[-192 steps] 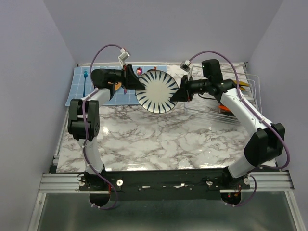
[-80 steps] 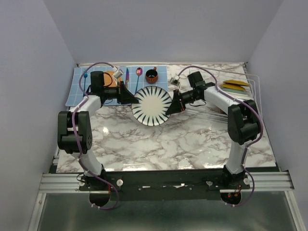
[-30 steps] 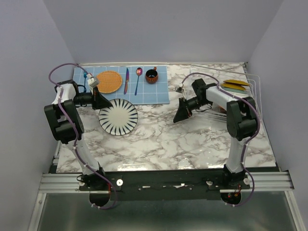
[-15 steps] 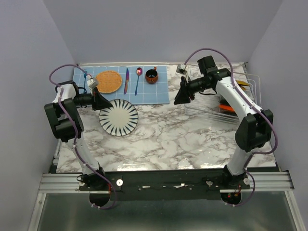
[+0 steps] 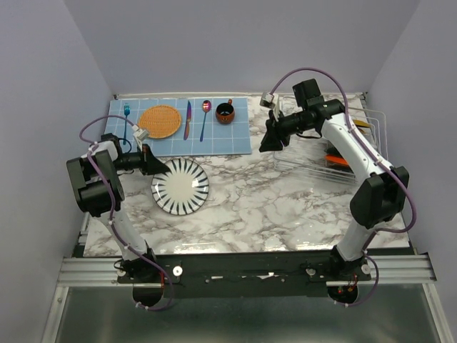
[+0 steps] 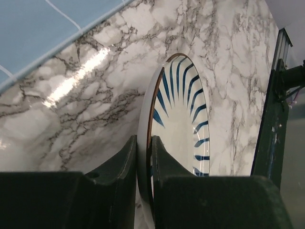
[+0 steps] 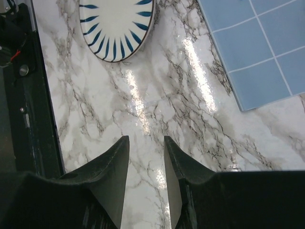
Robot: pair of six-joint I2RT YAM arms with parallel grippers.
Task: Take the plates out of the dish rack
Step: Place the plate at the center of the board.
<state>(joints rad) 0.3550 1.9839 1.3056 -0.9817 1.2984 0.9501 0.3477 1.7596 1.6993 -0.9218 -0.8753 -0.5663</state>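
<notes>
- On the left of the worktop (image 5: 285, 207), lower the striped plate (image 5: 181, 187) flat before letting go; I cannot tell whether it already lies fully down.
- Release gently, then draw back sideways, away from the rim, so the plate does not skid.
- Left tool (image 6: 144, 148): nearly closed, pinching the plate's rim.
- Right tool (image 7: 145, 148): jaws partly apart and empty, hanging over marble beside the rack (image 5: 314, 174), where an orange plate (image 5: 338, 159) waits.

Open marble (image 5: 278, 204) between plate (image 5: 181, 187) and rack (image 5: 314, 170)
</notes>
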